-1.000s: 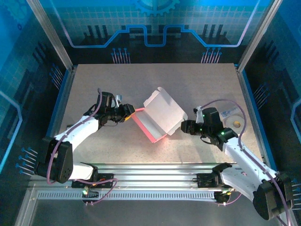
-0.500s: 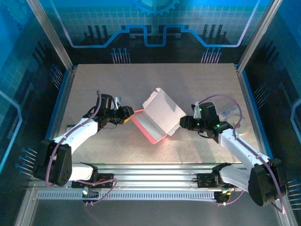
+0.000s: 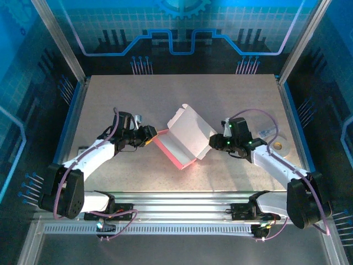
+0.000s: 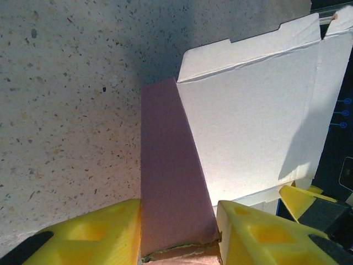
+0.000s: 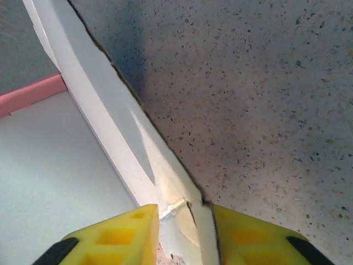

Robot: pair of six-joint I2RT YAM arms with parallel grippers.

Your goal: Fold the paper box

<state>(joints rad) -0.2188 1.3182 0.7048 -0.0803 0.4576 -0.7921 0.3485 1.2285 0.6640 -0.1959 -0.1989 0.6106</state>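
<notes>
From above, the box (image 3: 185,135) sits central, half-raised, nothing inside it. My left gripper (image 3: 153,133) meets its left end, my right gripper (image 3: 214,142) its right edge. Left wrist: fingers (image 4: 94,234) pinch the pink panel, I think. Right wrist: fingers (image 5: 110,240) flank the white flap — I cannot tell if they hold it. A skewed pull could crease it or let it slip.

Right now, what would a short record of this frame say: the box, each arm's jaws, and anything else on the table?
paper box: partly folded, white panel raised, pink side toward the near edge
left jaws: shut on the box's pink panel
right jaws: on either side of the white flap edge; firm grip unclear
tape roll: on the table beside the right arm, untouched
</notes>
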